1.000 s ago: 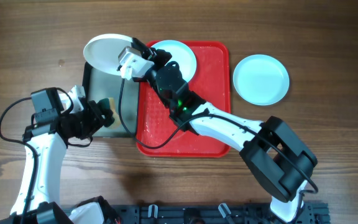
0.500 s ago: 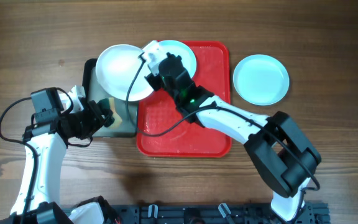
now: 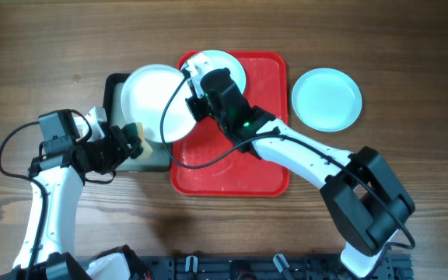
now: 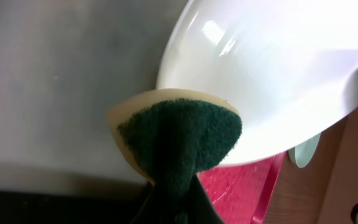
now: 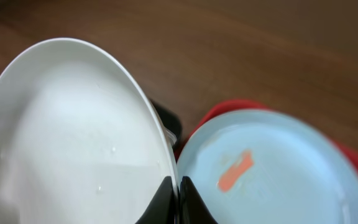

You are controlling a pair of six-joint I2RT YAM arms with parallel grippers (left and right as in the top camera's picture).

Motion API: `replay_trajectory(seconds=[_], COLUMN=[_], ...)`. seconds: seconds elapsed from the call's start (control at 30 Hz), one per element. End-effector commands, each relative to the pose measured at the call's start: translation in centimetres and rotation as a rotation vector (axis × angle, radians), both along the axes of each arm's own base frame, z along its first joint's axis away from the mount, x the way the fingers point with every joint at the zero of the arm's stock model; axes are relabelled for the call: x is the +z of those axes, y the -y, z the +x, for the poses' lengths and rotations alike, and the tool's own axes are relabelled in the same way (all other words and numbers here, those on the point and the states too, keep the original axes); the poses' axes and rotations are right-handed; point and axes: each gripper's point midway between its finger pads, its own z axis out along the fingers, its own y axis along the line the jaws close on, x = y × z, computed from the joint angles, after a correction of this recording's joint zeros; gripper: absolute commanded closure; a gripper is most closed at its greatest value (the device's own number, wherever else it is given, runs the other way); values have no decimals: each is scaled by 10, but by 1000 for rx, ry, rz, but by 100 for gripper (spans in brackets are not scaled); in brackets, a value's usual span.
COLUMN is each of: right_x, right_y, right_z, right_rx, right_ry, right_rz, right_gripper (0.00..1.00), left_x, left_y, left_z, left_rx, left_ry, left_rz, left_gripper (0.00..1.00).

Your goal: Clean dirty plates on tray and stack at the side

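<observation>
My right gripper (image 3: pixel 190 95) is shut on the rim of the white plate (image 3: pixel 154 101) and holds it tilted over the dark grey tray (image 3: pixel 115 84); it also shows in the right wrist view (image 5: pixel 176 198), pinching the white plate's (image 5: pixel 67 137) edge. A light blue plate (image 3: pixel 230 65) with a reddish smear (image 5: pixel 235 171) lies on the red tray (image 3: pixel 263 155) at its far left corner. A second light blue plate (image 3: pixel 327 98) lies on the table right of the tray. My left gripper (image 3: pixel 127 145) is shut on a green and yellow sponge (image 4: pixel 179 134), which touches the white plate's (image 4: pixel 278 74) lower edge.
The dark grey tray (image 4: pixel 55 81) lies against the red tray's left side. The red tray's (image 4: pixel 247 186) near half is bare. The wooden table (image 3: pixel 411 47) surrounds both trays. My right arm reaches across the red tray.
My right gripper has carried the white plate rightward and toward me, over the grey tray and down to the sponge. My left arm and sponge have not moved.
</observation>
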Motion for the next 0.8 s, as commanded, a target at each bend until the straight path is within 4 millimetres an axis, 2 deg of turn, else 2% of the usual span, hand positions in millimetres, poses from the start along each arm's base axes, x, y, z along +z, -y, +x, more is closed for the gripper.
replay_trajectory(seconds=[0.0,0.13,0.27,0.4,0.6,0.77], right_x=[25,28,25,10,-14,-38], right_y=[-1,4,8,16,33,52], right_z=[-6,-9,-14,-20,-31,-50], right_rx=[49,111,152,136,87,37], right_ry=[-127,-256,-309,-366,-489,-639], right_rz=[185,300,316,274,216,158], right_gripper=[96,96,94,91,96,96], left_x=[5,5,5,5,5,5], left_y=[-1,-1,-1,-1,0,0], left_z=[1,1,1,1,1,1], left_rx=[-16,-16,-16,-16,-17,-17], left_ry=[33,33,33,33,33,33], left_rz=[11,11,11,11,11,11], left_gripper=[96,96,96,96,96,96])
